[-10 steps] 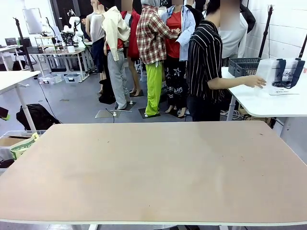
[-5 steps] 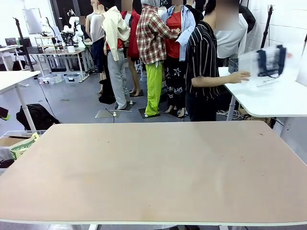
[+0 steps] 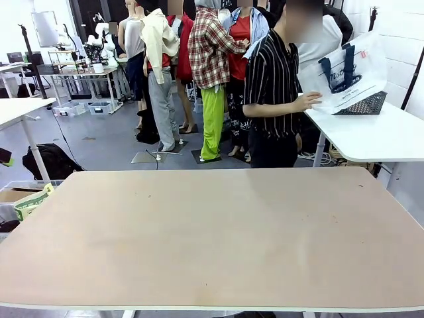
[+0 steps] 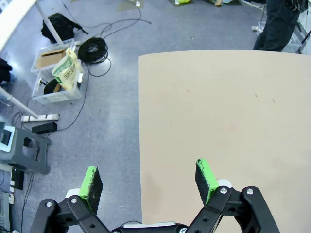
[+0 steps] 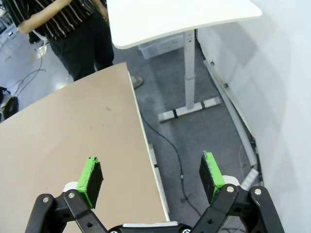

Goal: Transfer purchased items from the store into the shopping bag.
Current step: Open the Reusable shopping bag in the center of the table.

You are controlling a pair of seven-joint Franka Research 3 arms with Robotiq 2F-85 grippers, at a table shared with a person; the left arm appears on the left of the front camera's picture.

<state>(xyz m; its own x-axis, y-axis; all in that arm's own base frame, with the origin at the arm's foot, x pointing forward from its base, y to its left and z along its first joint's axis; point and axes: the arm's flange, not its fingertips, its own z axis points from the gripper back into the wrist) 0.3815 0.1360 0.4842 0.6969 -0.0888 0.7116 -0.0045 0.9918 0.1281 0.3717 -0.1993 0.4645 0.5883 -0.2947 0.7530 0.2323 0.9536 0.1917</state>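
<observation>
Far right: a person [image 3: 271, 86] in a striped shirt stands beside the white side table [image 3: 391, 139], turned toward it.
- The shopping bag [image 3: 344, 69], translucent white with dark blue handles, is raised off that table and tilted. The dark mesh basket [image 3: 364, 105] sits just under it and touches it.
- One hand [image 3: 308, 101] steadies the bag's near lower corner; the other hand is hidden.
- Only the bag looks gathered up, probably to carry it over; the basket rests on the table.
- The purchased items cannot be made out. Whether they are in the basket is unclear.

Near: the tan worktable [image 3: 212, 232] lies well apart from bag and basket.
- Left gripper [image 4: 148, 182]: fingers spread wide, nothing between the green pads. It hangs over the worktable's left edge, one pad above the floor and one above the board.
- Right gripper [image 5: 151, 177]: likewise spread and holding nothing, straddling the worktable's right edge.

Judgement: both arms are parked at the sides, likely to leave the middle free for setting the goods down. No transfer has begun.
</observation>
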